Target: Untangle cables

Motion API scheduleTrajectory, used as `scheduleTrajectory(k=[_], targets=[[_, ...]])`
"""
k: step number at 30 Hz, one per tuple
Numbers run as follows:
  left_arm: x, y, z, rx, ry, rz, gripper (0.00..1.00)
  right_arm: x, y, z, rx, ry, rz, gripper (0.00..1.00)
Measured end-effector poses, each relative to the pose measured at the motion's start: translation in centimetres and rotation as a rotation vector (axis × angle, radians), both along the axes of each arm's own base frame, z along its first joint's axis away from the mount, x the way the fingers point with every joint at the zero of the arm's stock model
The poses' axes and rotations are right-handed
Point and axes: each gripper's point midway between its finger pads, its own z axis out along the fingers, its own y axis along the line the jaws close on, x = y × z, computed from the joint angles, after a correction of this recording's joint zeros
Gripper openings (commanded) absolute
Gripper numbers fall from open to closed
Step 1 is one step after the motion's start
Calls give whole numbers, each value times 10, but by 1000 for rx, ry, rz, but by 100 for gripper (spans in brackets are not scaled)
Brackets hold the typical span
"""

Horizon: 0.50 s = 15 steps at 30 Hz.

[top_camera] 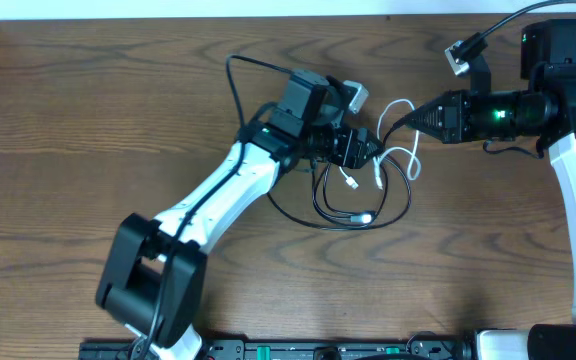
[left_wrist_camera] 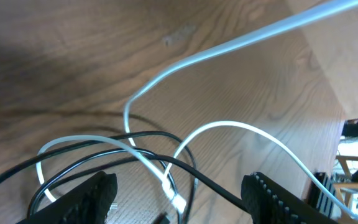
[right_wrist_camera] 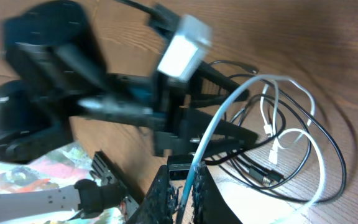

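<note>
Right fingers (right_wrist_camera: 160,196), bottom edge of the right wrist view: pressed together, pinching the white cable (right_wrist_camera: 219,115). The cord leaves the tips and rises in a taut line up and to the right, then bends over into loose loops above the bench (top_camera: 88,120).

Left fingers (left_wrist_camera: 89,199), bottom corners of the left wrist view: spread wide, gripping nothing. Strands of both cords run through the gap between them. A small white plug (left_wrist_camera: 178,202) lies low in that gap, touching or just over the wood; cannot tell which.

Black cable (top_camera: 400,205): a wide, flat loop on the bench, below and slightly right of the left fingers in the overhead view. One end carries a plug that shows a bright spot at the bottom of the loop.

White cable, overhead: bunched between the two arms, near the middle of the bench and a little right of centre. Two short ends hang down inside the black loop. White strands cross over black strands in several places, so the two are still tangled.

Arms: the left reaches in from the lower left and the right from the right edge. Their tips are just beside each other over the tangle.
</note>
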Motion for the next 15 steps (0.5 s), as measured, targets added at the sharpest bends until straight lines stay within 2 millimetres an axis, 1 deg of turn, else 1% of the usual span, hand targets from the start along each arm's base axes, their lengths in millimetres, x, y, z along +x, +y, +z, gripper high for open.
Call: scheduleTrajectory(k=[4,6,9,11,12,13,15], targets=[[-3,-7,-24,23,37,-15,68,0,1,1,9,-1,4,1],[-4,-9,-32,36,52,-17,64,1,0,2,10,-6,2,1],[-6,-6,-45,66,85,-9,63,5,-4,12,10,-36,-11,3],[-6,-3,-56,92,102,2,63,12,-12,28,13,-78,-40,7],[-5,-2,-61,105,110,7,62,15,-17,39,14,-105,-56,10],[-5,0,-68,123,119,16,62,19,-23,53,14,-149,-74,12],[-3,3,-76,147,122,30,59,19,-29,75,15,-199,-93,15]])
